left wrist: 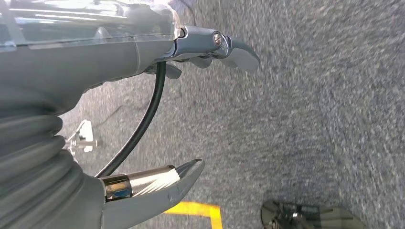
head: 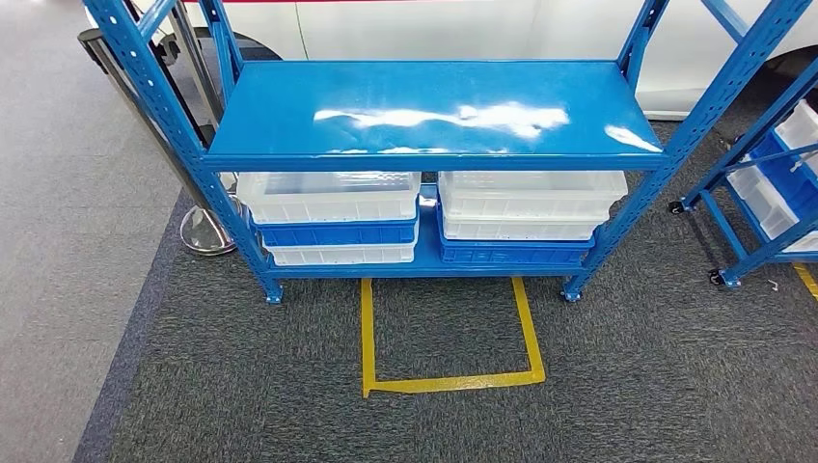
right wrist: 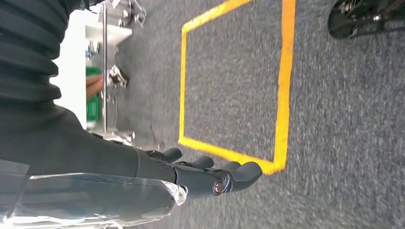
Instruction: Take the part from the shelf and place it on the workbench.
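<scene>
Blue metal shelf (head: 434, 111) dead ahead, its top board bare and glossy, with white bins (head: 328, 196) and blue bins (head: 333, 233) stacked on the lower level, and I cannot make out the part in any of them. On the grey carpet (head: 627, 386) just in front sits a yellow tape outline (head: 453, 381). Left hand (left wrist: 191, 109) hangs over carpet, thumb and fingers apart, holding nothing; right hand (right wrist: 205, 174) hangs beside the tape, fingers straight and empty

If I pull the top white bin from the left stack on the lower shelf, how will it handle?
The top white bin looks like thin translucent plastic, so probably light and slightly flexible. Its smooth walls may be slippery. It sits nested on a blue bin, which might drag along.
</scene>
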Controlling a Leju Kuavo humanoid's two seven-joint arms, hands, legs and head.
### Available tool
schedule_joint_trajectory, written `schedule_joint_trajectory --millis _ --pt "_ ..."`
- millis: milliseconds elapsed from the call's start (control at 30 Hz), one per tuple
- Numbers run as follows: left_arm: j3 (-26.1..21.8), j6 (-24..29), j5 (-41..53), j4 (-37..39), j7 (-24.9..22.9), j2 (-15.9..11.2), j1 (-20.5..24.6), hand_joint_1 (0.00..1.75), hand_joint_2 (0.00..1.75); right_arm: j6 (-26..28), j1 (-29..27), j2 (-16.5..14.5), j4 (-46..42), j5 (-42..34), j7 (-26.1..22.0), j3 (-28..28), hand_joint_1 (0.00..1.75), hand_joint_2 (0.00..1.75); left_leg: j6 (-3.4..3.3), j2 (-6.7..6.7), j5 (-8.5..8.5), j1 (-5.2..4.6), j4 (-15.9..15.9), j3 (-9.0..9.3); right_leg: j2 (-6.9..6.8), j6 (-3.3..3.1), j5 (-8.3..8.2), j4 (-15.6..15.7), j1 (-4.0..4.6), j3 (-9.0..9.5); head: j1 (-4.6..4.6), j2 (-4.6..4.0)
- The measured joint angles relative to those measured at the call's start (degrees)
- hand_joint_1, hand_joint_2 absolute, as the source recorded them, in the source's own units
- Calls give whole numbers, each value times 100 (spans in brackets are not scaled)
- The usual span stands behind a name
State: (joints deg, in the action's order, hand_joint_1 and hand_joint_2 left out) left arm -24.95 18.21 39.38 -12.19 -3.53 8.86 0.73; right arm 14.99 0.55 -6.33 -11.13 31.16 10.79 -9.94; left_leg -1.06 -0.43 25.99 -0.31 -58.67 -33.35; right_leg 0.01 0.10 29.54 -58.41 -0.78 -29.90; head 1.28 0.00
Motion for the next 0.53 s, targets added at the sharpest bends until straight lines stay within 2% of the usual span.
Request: schedule_joint_trajectory --millis 533 --pt "1248 -964 -2102 -469 185 -414 -487 0 175 -795 -450 314 -527 -1664 -572 443 0 175 1 0 0 7 5 8 0 1 9 -7 6 1 0 0"
